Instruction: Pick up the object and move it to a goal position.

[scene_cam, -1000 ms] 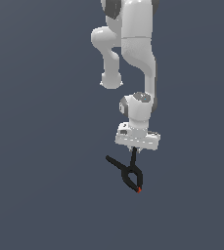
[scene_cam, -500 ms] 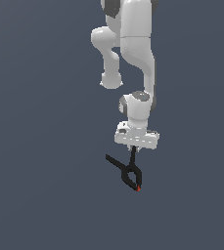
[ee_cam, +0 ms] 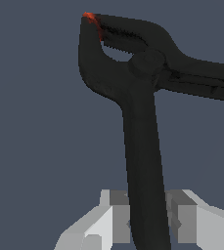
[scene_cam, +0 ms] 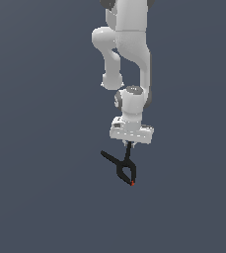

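Gripper (scene_cam: 129, 146) is clenched on one handle of the spring clamp (scene_cam: 123, 167): in the wrist view that handle passes straight between the two grey fingers (ee_cam: 117, 216), which sit against it on both sides. The arm (scene_cam: 129, 54) points the gripper straight down.

Position of the clamp: it hangs below the gripper against the plain dark background, with nothing visibly touching it from below; whether it is clear of a surface cannot be told, since no shadow or contact shows. The held handle runs upward into the fingers. The second handle (scene_cam: 108, 157) splays toward the exterior view's left. The red-orange jaw tip (scene_cam: 132, 184) is the lowest point.

Handling judgement:
- Light and rigid; it should not flex under finger pressure.
- The handle is thin and smooth-looking, so it may pivot between the fingers.
- Mass lies below the grip, which should steady it.

No goal marker is visible in either view.
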`<action>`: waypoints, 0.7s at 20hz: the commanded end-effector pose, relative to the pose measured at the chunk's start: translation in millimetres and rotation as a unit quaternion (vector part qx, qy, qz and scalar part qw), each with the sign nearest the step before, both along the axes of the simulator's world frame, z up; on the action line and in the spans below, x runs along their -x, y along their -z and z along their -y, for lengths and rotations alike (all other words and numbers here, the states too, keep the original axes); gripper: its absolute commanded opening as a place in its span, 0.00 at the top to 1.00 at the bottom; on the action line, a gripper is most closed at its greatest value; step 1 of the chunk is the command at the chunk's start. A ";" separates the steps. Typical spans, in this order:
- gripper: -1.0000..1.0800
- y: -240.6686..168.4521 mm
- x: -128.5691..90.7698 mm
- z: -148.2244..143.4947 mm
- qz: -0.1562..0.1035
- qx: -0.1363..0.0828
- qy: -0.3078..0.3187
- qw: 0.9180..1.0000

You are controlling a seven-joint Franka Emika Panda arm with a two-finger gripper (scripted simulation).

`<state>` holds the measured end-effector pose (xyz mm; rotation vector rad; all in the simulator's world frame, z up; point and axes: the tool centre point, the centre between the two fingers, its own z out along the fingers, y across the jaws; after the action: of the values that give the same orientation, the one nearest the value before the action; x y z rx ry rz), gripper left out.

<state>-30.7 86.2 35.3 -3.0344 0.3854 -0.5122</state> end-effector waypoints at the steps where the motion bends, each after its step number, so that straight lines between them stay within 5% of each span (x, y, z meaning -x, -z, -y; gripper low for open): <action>1: 1.00 -5.1 12.3 11.4 0.001 0.000 0.000 1.000; 14: 1.00 -30.2 81.2 74.6 0.001 0.000 0.000 1.000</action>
<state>-105.9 17.3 62.3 -3.0347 0.3864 -0.5135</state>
